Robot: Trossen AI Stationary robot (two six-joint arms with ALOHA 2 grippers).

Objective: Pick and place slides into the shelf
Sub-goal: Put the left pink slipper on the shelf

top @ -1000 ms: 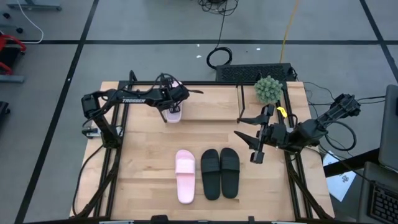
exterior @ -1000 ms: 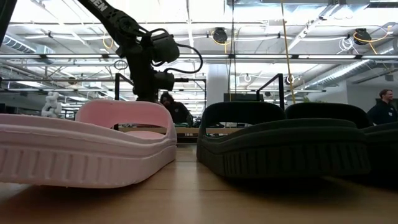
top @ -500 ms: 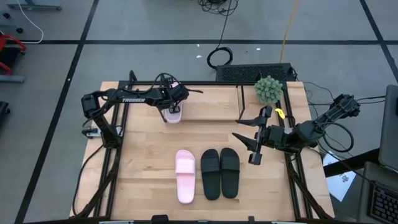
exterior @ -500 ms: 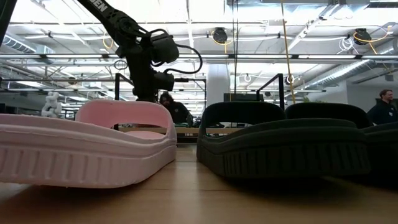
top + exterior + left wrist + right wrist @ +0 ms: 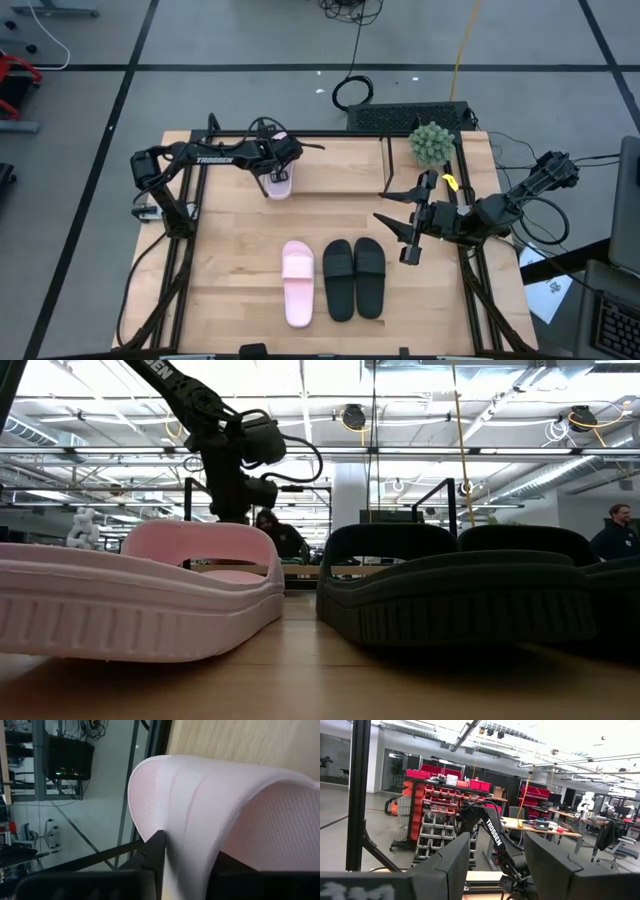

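Note:
My left gripper (image 5: 272, 166) is at the table's far left, starting to open on one pale pink slide (image 5: 279, 184). That slide looks short from above, over the left end of the shelf (image 5: 340, 176). In the low view the near slide hides it below the gripper (image 5: 232, 508). The other pink slide (image 5: 298, 283) and the black pair (image 5: 339, 279) (image 5: 370, 275) lie sole-down on the near middle of the table. My right gripper (image 5: 399, 223) hovers open at the right, beyond the black pair, touching nothing. My left gripper is letting go of the pink slide's wide strap (image 5: 172, 827), still between its two fingers, one finger (image 5: 154, 856) against the strap's outer face. The strap hides the other finger's contact. The gripper reaches in from the table's left and above. Whether the slide's lower end rests on the shelf, I cannot tell.
A small green plant (image 5: 432, 144) stands at the far right corner beside the shelf's upright rod (image 5: 386, 165). Bare wood (image 5: 235, 240) lies between the shelf and the near slides. People show in the room beyond the table (image 5: 620, 525).
My right gripper has edged a little toward the table's left and then stayed, still open. My left gripper has begun to open and let go of the pink slide, with no clear movement of the arm.

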